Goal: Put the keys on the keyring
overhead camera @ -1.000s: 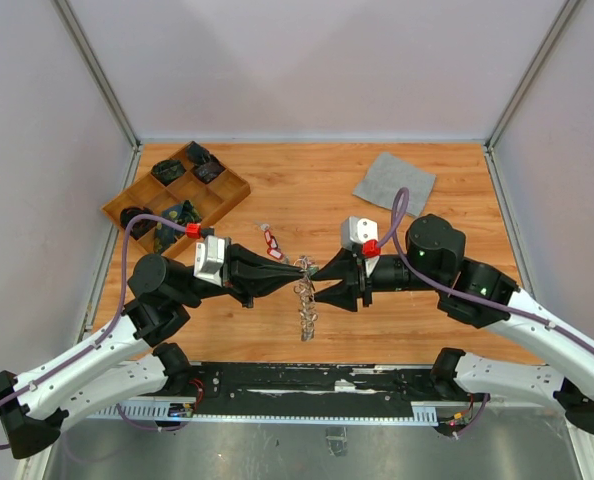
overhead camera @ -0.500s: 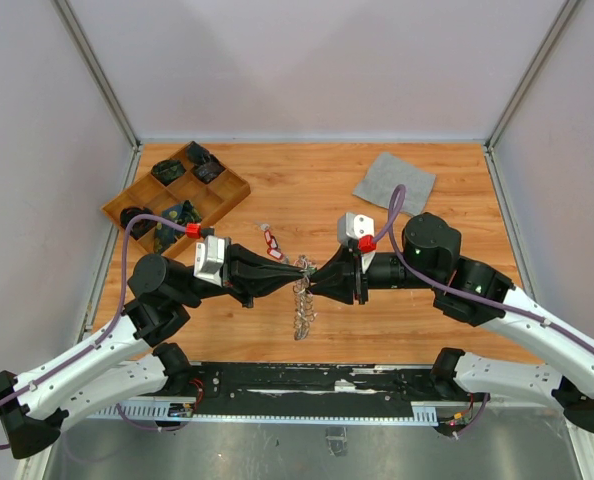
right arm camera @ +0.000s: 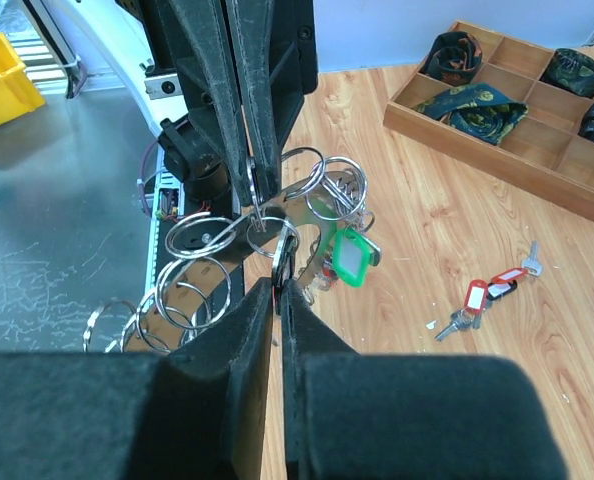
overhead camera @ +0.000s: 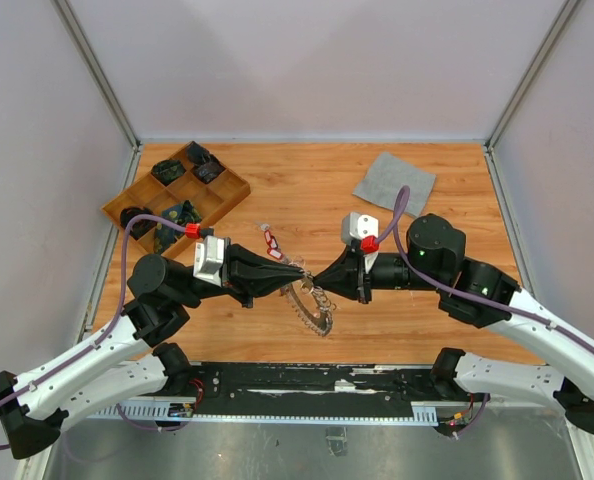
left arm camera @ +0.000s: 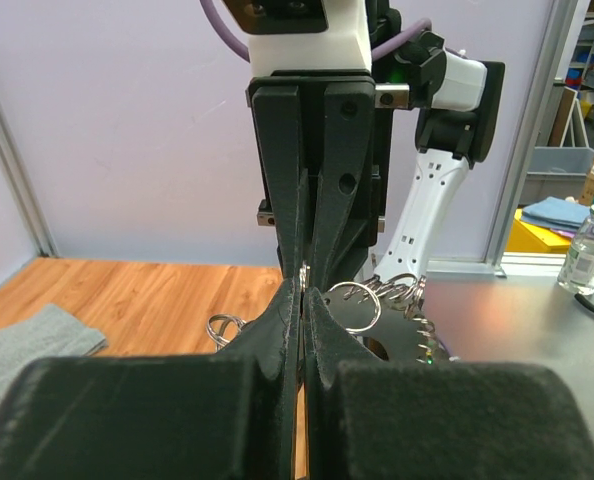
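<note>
The keyring (overhead camera: 313, 306) is a thin silver ring fringed with small split rings, held up between both grippers above the table's front middle. My left gripper (overhead camera: 303, 271) is shut on its rim, seen edge-on in the left wrist view (left arm camera: 304, 290), where the keyring (left arm camera: 382, 298) shows past the fingers. My right gripper (overhead camera: 321, 281) is shut on one small ring at the rim (right arm camera: 280, 283). A green-tagged key (right arm camera: 349, 257) hangs from the keyring (right arm camera: 309, 215). Red-tagged keys (overhead camera: 271, 240) lie loose on the wood, also in the right wrist view (right arm camera: 482, 298).
A wooden compartment tray (overhead camera: 233, 196) with dark folded items stands at the back left, also in the right wrist view (right arm camera: 497, 172). A grey cloth square (overhead camera: 394, 182) lies at the back right, and shows in the left wrist view (left arm camera: 27, 345). Metal rail along the table's near edge.
The keyring swung from hanging straight down to a tilted, flatter pose toward the right. My right gripper closed in on the left one, then drew back slightly right, shut on a small ring.
</note>
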